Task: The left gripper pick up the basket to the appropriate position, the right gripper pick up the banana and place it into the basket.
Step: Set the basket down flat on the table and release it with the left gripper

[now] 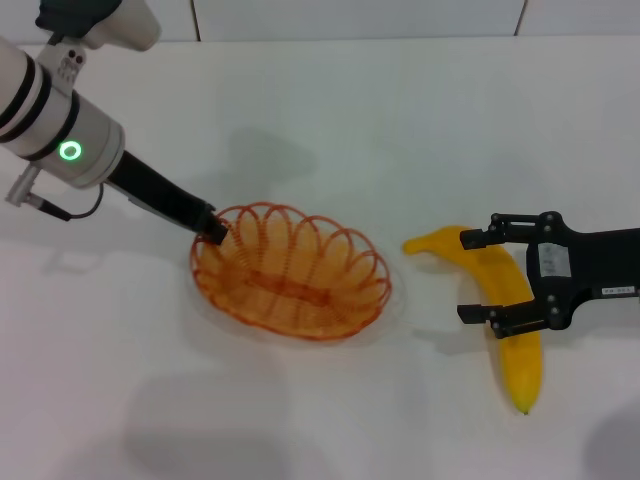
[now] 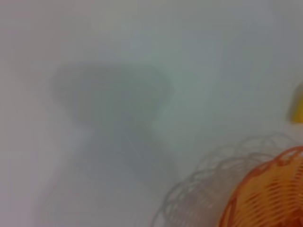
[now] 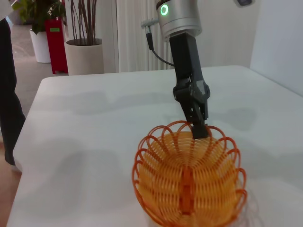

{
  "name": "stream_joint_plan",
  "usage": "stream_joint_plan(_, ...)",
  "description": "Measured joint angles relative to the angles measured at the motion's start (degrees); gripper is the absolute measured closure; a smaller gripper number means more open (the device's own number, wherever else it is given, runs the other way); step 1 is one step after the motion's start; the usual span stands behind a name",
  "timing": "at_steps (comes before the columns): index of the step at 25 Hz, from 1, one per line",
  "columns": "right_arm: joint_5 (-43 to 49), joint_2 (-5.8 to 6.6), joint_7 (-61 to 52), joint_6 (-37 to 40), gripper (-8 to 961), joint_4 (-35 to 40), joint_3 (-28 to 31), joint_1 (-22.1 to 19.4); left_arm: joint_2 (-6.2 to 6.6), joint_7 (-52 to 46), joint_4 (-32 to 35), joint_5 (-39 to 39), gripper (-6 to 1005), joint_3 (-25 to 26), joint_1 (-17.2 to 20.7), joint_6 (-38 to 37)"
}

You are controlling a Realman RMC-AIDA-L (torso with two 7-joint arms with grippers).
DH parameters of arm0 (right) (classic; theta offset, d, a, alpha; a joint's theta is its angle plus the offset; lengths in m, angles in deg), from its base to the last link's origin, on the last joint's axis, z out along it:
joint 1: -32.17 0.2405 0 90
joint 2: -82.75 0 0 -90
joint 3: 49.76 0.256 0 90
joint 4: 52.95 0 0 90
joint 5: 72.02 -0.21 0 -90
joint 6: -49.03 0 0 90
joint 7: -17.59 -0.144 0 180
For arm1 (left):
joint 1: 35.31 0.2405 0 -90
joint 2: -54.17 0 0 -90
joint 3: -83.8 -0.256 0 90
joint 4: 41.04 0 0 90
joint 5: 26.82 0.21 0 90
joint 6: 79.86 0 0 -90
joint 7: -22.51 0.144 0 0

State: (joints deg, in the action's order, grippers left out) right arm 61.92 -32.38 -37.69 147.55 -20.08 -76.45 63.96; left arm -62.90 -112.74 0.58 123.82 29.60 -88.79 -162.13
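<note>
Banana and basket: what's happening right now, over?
Left end effector gripping basket rim. Right end effector open, hovering above banana on table. Nothing blocking.

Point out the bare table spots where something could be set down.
Bare table lies behind the basket and banana, and along the near edge in front of the basket. It is crowded at the basket's far-left rim, where the left gripper sits, and around the banana, below the right gripper.
</note>
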Motion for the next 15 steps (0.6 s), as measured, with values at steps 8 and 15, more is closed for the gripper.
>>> stream_joint_plan(8,0.0,0.00,0.0,0.1,139,0.0,0.1,0.0,0.16,-0.5,-1.3,-7.4,929,0.0,0.1,-0.4)
stream_joint_plan(15,0.0,-0.10,0.0,0.1,142,0.0,0.1,0.4,0.13,-1.3,-4.2,-9.5,931,0.3,0.0,0.3)
